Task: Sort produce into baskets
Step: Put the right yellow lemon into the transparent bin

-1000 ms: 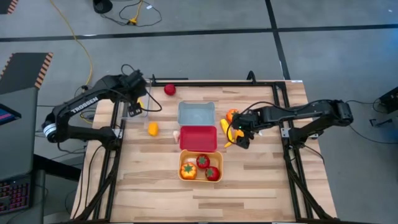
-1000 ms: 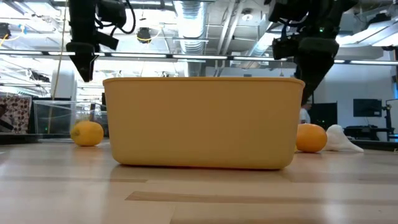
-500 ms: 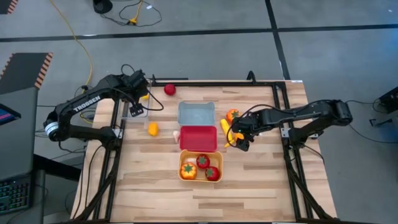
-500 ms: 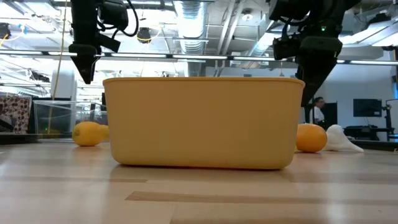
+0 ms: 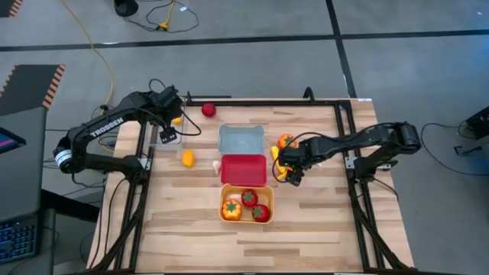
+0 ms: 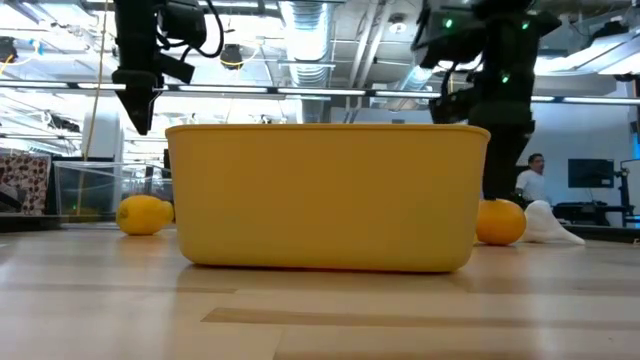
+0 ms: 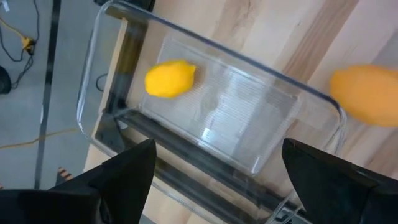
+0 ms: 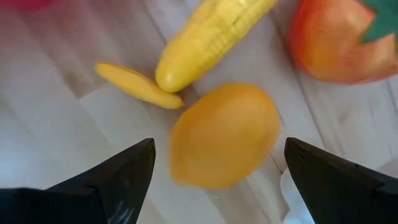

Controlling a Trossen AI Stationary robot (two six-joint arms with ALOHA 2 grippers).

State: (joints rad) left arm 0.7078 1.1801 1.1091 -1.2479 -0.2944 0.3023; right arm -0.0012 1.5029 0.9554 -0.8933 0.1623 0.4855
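A: Along the far left edge of the bench (image 5: pixel 306 229), what is seen?

B: The clear tray (image 7: pixel 211 118) is set at that edge, with one lemon (image 7: pixel 170 78) inside it. The left hand (image 5: pixel 166 131) is held above the tray with its fingers spread and nothing between them. A second lemon (image 5: pixel 188 158) lies on bare wood just beside the tray, and one red tomato (image 5: pixel 208 110) sits near the far edge.

A: Where is open room left?

B: The near half of the bench and its right side are uncovered. Three tubs are lined up down the middle: the blue-grey tub (image 5: pixel 241 140), the red tub (image 5: pixel 244 169) and the orange tub (image 5: pixel 246 205), each touching the next.

A: What is counted inside them?

B: Three pieces are seen in the orange tub; two are red tomatoes.

A: And the right hand (image 5: pixel 289 169)?

B: It is lowered just right of the red tub, fingers wide apart on either side of an orange (image 8: pixel 224 135), which is not yet gripped. A long yellow piece (image 8: pixel 208 37) and an orange green-stemmed one (image 8: pixel 339 37) lie close by.
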